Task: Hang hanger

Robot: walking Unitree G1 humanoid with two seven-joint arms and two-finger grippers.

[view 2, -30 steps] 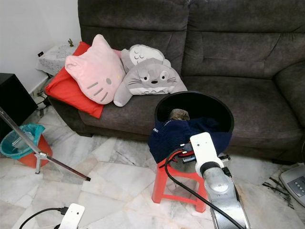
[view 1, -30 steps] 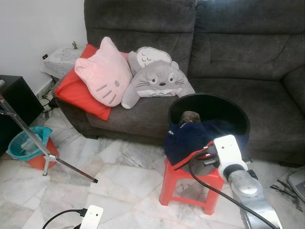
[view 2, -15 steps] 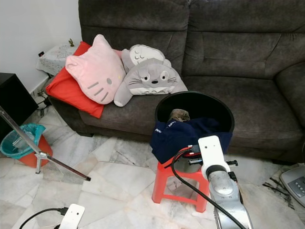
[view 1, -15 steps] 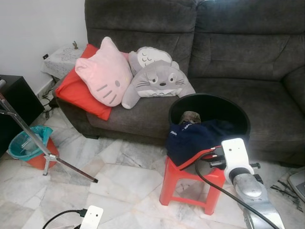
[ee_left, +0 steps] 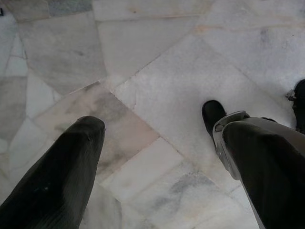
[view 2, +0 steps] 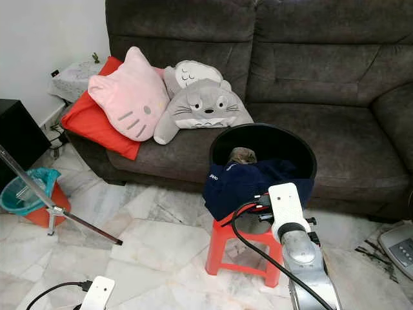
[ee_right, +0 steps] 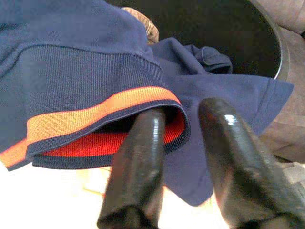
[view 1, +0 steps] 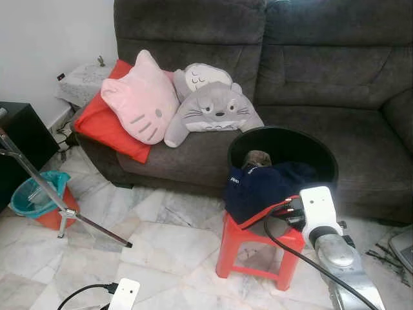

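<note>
A navy shirt [view 1: 261,186] with an orange-striped collar hangs over the rim of a black round basket [view 1: 326,155], which stands on a red stool [view 1: 248,242]. My right arm [view 1: 319,206] reaches to the shirt's front edge. In the right wrist view, my right gripper [ee_right: 185,112] is open. One finger [ee_right: 143,152] is tucked under the orange collar band [ee_right: 95,112] and the other finger [ee_right: 228,152] lies outside on the navy cloth. My left gripper [ee_left: 152,124] hangs open over the marble floor.
A dark grey sofa [view 1: 310,71] with a pink cat cushion [view 1: 142,97], a grey cushion [view 1: 213,106] and a red cushion [view 1: 103,126] stands behind the stool. A metal stand leg [view 1: 45,190], a teal bin [view 1: 35,197] and a black cabinet [view 1: 19,139] are at the left.
My right arm has shifted a little to the right along the basket's front, and the shirt's hanging fold has shifted slightly with it. The left arm has stayed still.
</note>
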